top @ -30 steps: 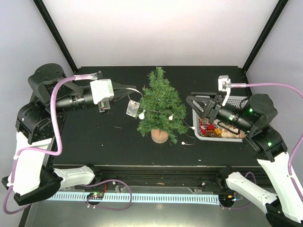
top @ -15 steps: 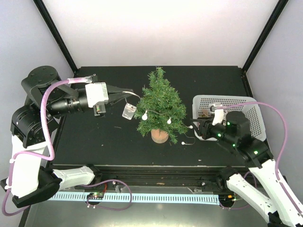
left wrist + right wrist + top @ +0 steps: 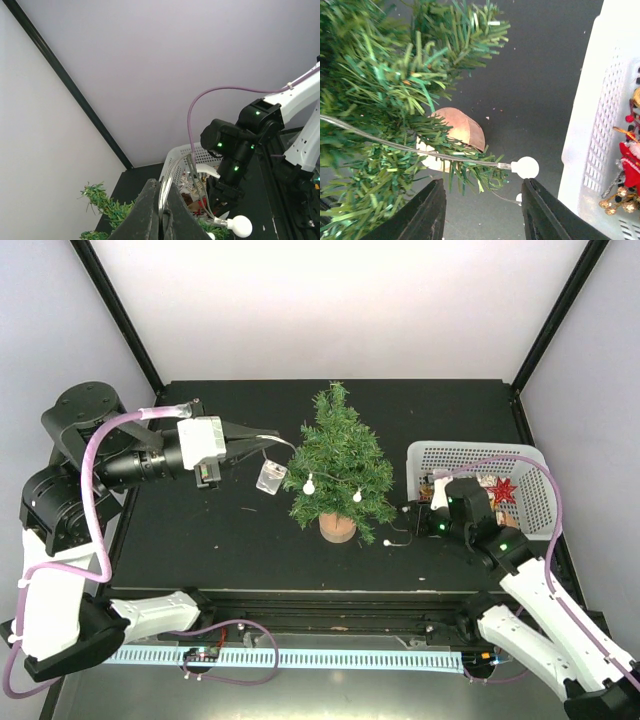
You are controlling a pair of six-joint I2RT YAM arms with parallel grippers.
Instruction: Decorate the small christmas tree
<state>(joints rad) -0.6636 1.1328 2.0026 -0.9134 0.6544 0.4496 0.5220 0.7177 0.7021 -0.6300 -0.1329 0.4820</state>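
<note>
White-bulb clear-wire light string (image 3: 470,160): left jaws clenched on it. Right jaws parted, empty; pinch string beside bulb (image 3: 527,167), tuck into green small christmas tree (image 3: 340,460).

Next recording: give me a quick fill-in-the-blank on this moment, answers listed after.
The left gripper is ___ on the wire of the string of lights.
The right gripper has its jaws ___ by the wooden base of the small christmas tree.
In the top view, the white basket sits on the tree's ___ side.
The star in the basket is ___.
Missing words: shut, open, right, red.
</note>
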